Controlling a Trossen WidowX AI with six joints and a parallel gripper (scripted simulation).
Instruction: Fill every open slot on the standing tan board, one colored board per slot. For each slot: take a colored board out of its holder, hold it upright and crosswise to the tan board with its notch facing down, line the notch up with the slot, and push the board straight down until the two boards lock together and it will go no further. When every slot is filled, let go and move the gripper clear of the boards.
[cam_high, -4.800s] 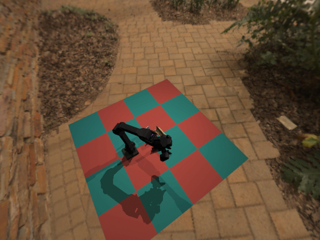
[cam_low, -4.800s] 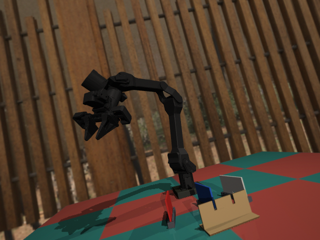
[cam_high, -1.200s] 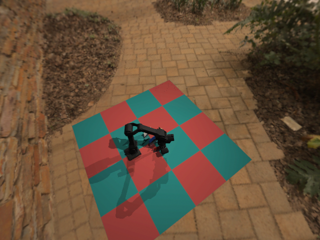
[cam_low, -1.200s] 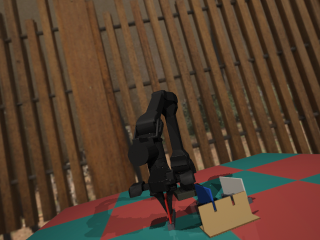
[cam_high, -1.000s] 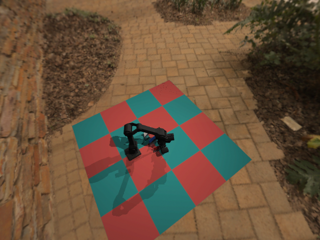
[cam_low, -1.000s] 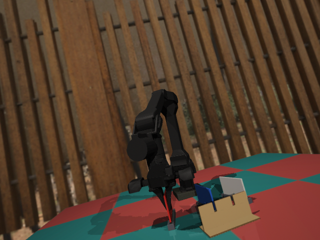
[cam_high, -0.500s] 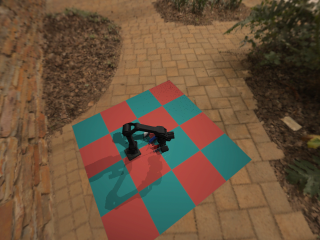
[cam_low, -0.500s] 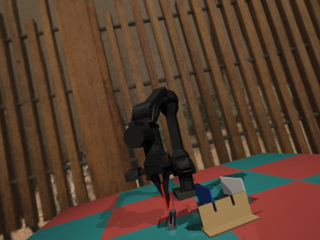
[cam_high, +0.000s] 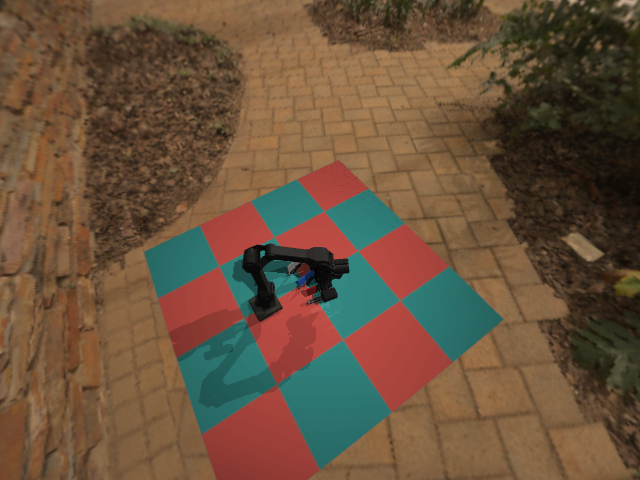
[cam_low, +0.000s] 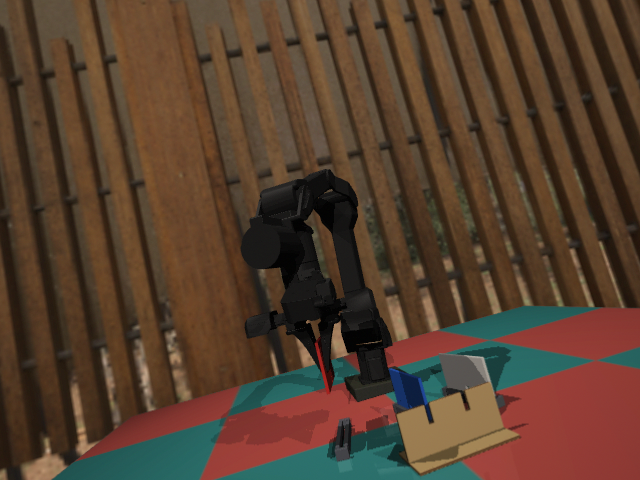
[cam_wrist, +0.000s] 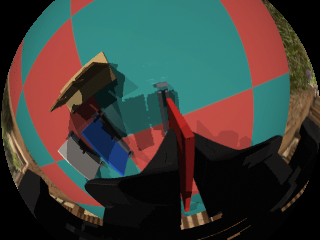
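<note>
With the jaws of our gripper (cam_low: 324, 364) (cam_wrist: 184, 145) pinching the red board (cam_low: 324, 365) (cam_wrist: 188, 150), we hold it raised above the checkered mat (cam_high: 310, 403) (cam_low: 268, 428) (cam_wrist: 165, 45), clear of its grey holder (cam_low: 342, 440) (cam_wrist: 163, 111) and well apart from the standing tan board (cam_low: 454, 426) (cam_wrist: 92, 82), whose two visible slots are open.

The arm (cam_high: 299, 253) (cam_low: 345, 242) is matte black, with blocky joints and tapering pincer (cam_high: 310, 300) (cam_low: 325, 369) (cam_wrist: 175, 132) fingers.
</note>
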